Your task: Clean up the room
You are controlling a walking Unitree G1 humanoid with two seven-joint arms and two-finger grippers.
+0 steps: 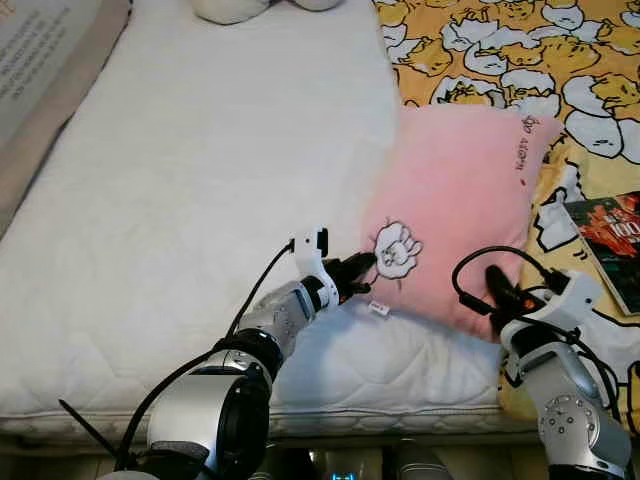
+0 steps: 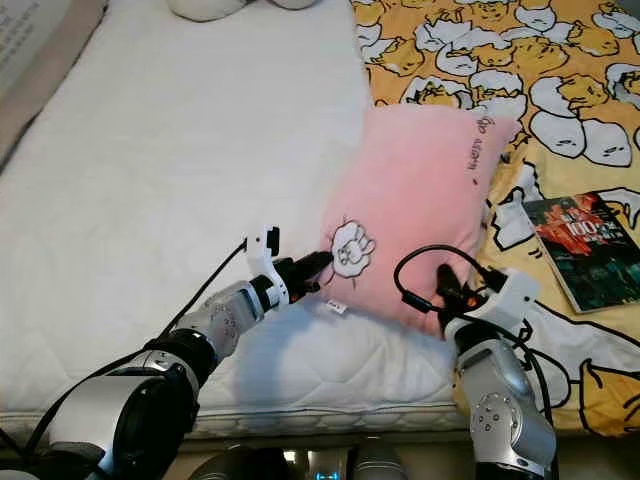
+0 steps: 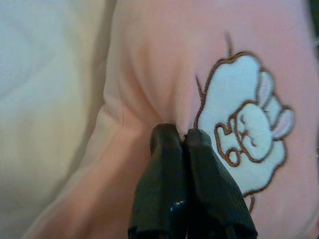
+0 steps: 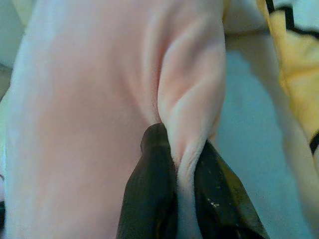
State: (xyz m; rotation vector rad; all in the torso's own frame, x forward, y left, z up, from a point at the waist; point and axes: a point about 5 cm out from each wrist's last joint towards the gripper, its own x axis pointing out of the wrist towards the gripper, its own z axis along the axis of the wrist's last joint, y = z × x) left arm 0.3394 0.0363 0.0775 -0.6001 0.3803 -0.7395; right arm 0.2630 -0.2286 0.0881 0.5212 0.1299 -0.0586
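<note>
The pink pillow (image 1: 455,225) lay on the bed (image 1: 180,200), straddling the line where the white quilted mattress cover met the yellow cartoon-print blanket (image 1: 500,50). Its near edge sat close to the front of the bed, and its far right corner, marked with small dark stitched writing too tiny to read, pointed up toward the blanket. It was plush and soft-looking, with a white rabbit patch (image 1: 396,250) outlined in brown near its lower left corner and a small white tag (image 1: 379,309) hanging just beneath that corner.

The left gripper (image 1: 362,268) pressed against the pillow right beside the rabbit patch; in the left wrist view its jaws were drawn together, tips touching, with a pucker of pink fabric gathered at them (how much cloth actually sat between them could not be made out). The right gripper (image 1: 497,285) met the pillow's lower right edge, and its wrist view showed a thick fold of pink plush pinched between the two black fingers (image 4: 149,189), the jaws closed as far as the fold allowed.

A book (image 1: 612,245) with a dark, red-lettered cover lay on the blanket just right of the pillow, cut off by the picture's edge. At the head of the bed a pale rounded shape (image 1: 230,8) was mostly cropped away, and a grey board with unreadable print (image 1: 40,50) ran out of the upper left corner.
</note>
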